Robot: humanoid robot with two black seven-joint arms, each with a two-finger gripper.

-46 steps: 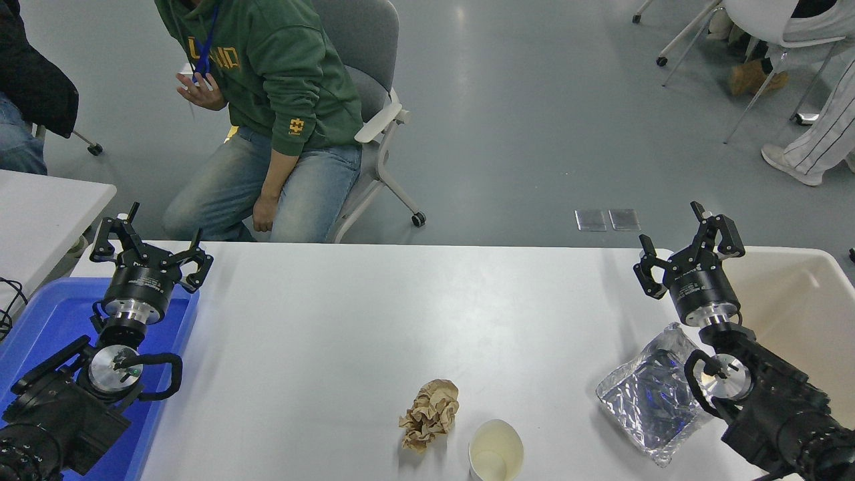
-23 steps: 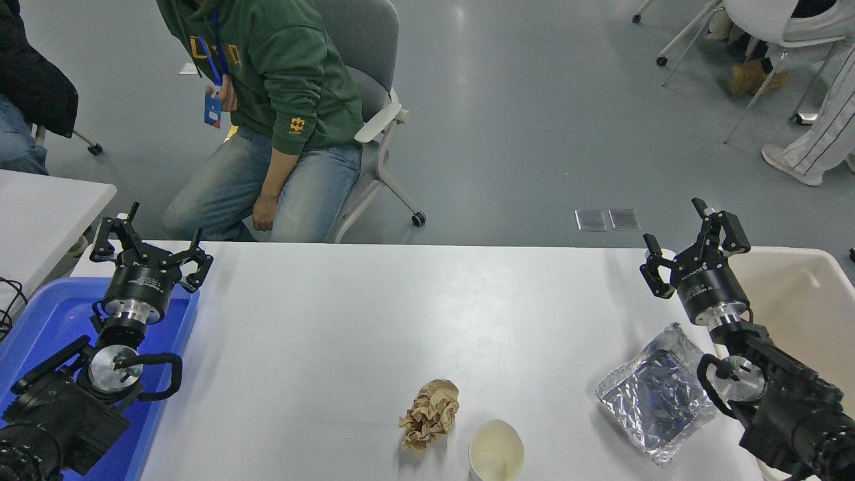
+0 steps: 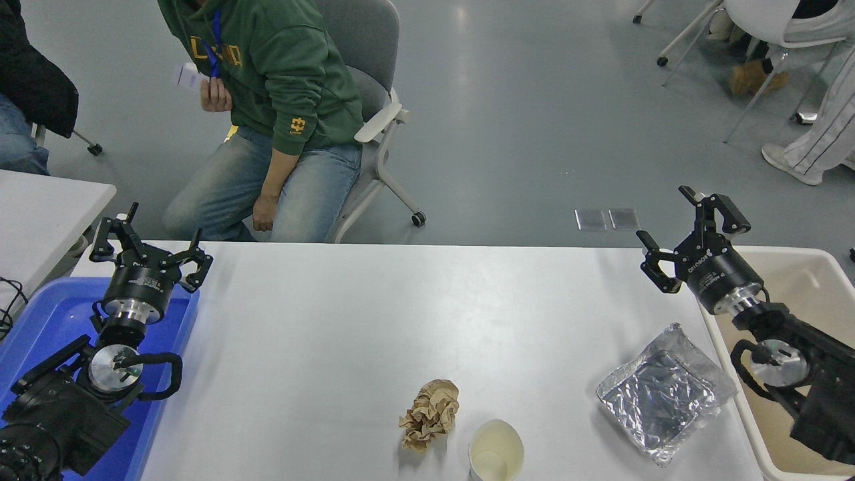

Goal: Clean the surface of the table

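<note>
Table surface carries a paper cup, foil and 1 light paper scrap (crushable, pinch crumpled folds); right gripper gapes wide, holding nothing.

The right tool bears white "ROBOTIQ" lettering (small, tilted); hoodie print unreadable.

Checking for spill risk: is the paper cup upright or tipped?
Upright. The cup stands near the table's front edge with its round mouth facing up; the inside looks empty.
</note>
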